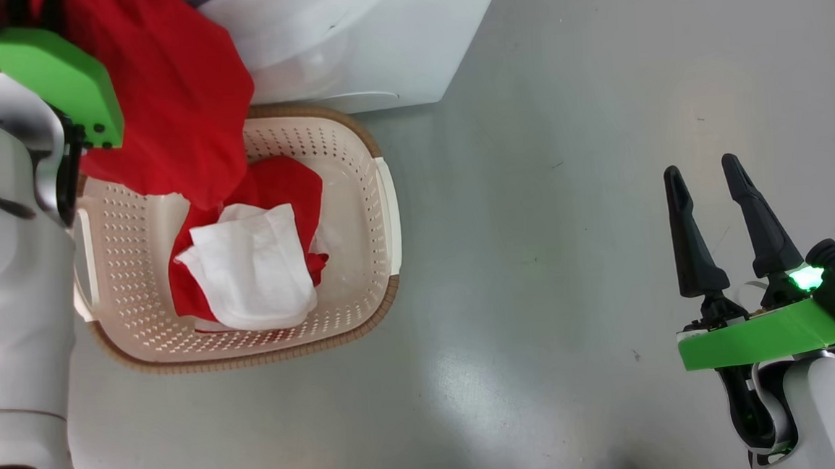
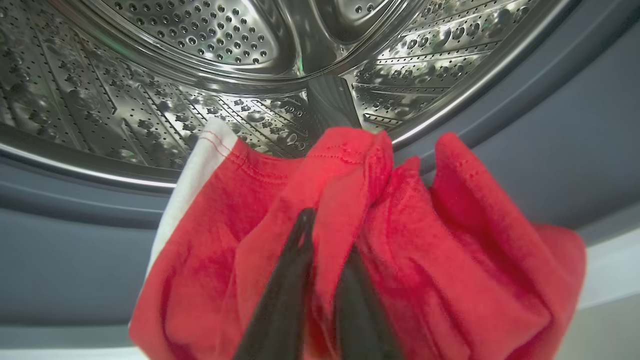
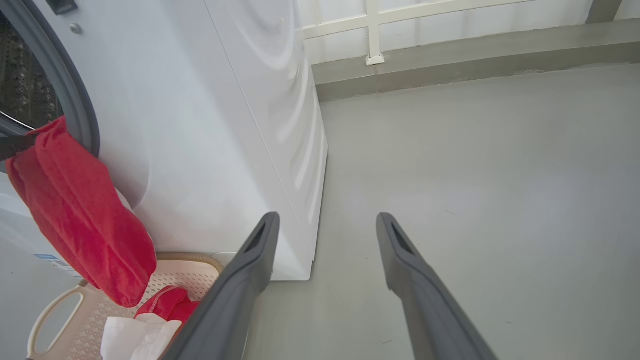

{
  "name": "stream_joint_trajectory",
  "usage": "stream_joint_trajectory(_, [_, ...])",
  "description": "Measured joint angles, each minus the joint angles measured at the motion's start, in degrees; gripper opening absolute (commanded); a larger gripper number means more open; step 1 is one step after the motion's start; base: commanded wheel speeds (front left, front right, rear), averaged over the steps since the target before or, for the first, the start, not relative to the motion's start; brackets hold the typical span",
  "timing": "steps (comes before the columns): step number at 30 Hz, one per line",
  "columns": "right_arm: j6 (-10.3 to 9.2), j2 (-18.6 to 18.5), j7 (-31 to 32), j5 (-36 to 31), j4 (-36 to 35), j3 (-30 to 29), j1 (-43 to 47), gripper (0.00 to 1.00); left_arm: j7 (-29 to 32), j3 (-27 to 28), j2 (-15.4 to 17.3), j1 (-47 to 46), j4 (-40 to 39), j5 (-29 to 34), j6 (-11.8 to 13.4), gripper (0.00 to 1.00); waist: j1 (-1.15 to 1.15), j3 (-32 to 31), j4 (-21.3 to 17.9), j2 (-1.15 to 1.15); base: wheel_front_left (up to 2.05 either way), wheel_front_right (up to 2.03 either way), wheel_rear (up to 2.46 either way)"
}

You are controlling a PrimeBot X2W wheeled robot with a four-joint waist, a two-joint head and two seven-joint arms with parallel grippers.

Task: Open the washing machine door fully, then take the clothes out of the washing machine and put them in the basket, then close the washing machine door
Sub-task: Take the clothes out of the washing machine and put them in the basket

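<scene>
Red clothes bunch in soft, matte folds at the mouth of the washing machine. The cloth is a fine knit with stitched hems and a white band along one edge. The left gripper is clamped on them: its two slim dark fingers stand nearly together with a ridge of red fabric pinched between, and the cloth spills down on both sides. Behind the bundle curves the steel drum, glossy and studded with small holes, ringed by the smooth grey rubber gasket.

In the head view the same cloth hangs as a broad red drape beside the left arm's green wrist plate, its lower end above the basket. The basket is cream plastic, rounded-rectangular, its walls pierced in neat rows under a brown woven-look rim, and it stands on the floor just beside the machine's white front. Inside it lies a second piece — red, with a crumpled white part on top.

The right gripper has its tapered dark fingers spread apart and holds nothing. It hangs over smooth grey floor with a dull sheen, well apart from the basket and the clothes.
</scene>
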Motion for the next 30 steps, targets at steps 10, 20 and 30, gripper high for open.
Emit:
stream_joint_trajectory(10, [0.00, 0.02, 0.01, 0.00, 0.02, -0.10, 0.01, 1.00, -8.98, 0.57, -0.48, 0.05, 2.30, -1.82, 0.00, 0.00, 0.00, -0.68, 0.59, 0.00, 0.00, 0.00, 0.00])
stream_joint_trajectory(20, [0.00, 0.03, 0.00, -0.01, 0.02, -0.75, 0.36, 1.00, -11.12, 6.11, -3.52, 11.96, -21.97, -4.83, 1.83, 0.00, 0.00, -2.69, 1.96, 0.00, 0.00, 0.00, 0.00])
stream_joint_trajectory(30, [0.00, -0.02, 0.00, -0.01, -0.02, -0.62, 0.37, 1.00, -11.27, 10.58, -7.82, 30.21, -46.46, -4.87, 2.05, 0.00, 0.00, -3.10, 2.67, 0.00, 0.00, 0.00, 0.00])
